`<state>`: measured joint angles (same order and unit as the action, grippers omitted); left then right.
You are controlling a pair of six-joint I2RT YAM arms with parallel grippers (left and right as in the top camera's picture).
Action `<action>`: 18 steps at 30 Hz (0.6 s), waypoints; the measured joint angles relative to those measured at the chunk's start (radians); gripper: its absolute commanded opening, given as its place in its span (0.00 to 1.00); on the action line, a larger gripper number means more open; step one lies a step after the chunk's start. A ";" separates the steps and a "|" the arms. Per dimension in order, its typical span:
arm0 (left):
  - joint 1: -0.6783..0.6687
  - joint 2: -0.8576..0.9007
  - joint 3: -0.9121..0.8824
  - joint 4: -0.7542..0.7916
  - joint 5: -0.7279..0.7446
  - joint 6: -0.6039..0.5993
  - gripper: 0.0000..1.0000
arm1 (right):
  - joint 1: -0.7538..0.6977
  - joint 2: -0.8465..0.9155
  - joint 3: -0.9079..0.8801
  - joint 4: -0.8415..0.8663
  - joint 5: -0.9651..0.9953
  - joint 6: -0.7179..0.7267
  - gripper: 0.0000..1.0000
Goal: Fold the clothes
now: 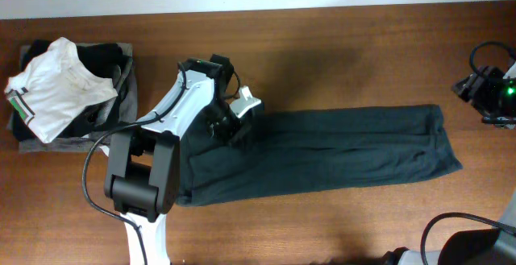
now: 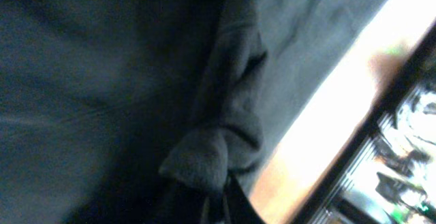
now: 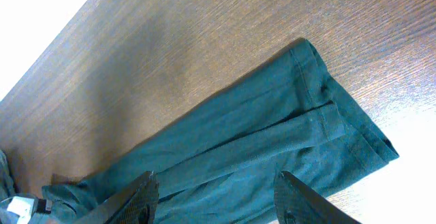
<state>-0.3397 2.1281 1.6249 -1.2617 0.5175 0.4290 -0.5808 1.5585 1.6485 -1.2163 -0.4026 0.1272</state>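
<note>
From overhead, the dark grey-green garment (image 1: 339, 148) lies stretched lengthwise across the worktop (image 1: 322, 39), with bare wood open beyond its far edge and past its right hem, and the left arm (image 1: 173, 108) bent over its left end near the pile of folded clothes (image 1: 60, 96) at the far left. In the left wrist view the left jaws are closed tight on a bunched fold (image 2: 204, 163) of that garment, just beside its edge. In the right wrist view the right jaws stand open and empty above the garment, whose hemmed end (image 3: 340, 125) lies flat with bare worktop around it.
</note>
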 measured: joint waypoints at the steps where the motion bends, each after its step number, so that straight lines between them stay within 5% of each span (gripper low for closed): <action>1: -0.022 0.000 0.000 -0.071 0.021 -0.002 0.26 | 0.000 0.000 0.000 0.000 0.000 0.000 0.59; 3: -0.069 0.000 0.002 -0.109 0.037 -0.010 0.25 | 0.000 0.000 0.000 0.004 0.000 0.000 0.59; 5: -0.108 0.000 0.002 -0.137 0.040 -0.029 0.02 | 0.000 0.000 0.000 0.005 0.000 0.000 0.59; 9: -0.174 0.000 0.004 -0.227 0.048 -0.116 0.01 | 0.000 0.000 0.000 0.014 0.000 0.000 0.60; 11: -0.198 0.000 0.004 -0.238 -0.067 -0.182 0.01 | 0.000 0.000 0.000 0.016 0.000 0.000 0.60; 14: -0.099 0.000 0.026 -0.029 -0.374 -0.335 0.00 | 0.000 0.000 0.000 0.016 0.000 0.000 0.60; 18: 0.060 -0.002 -0.081 0.143 -0.353 -0.291 0.01 | 0.001 0.000 0.000 0.015 0.000 0.000 0.60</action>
<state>-0.2798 2.1262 1.5436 -1.1191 0.1642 0.1383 -0.5800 1.5585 1.6485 -1.2015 -0.4023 0.1276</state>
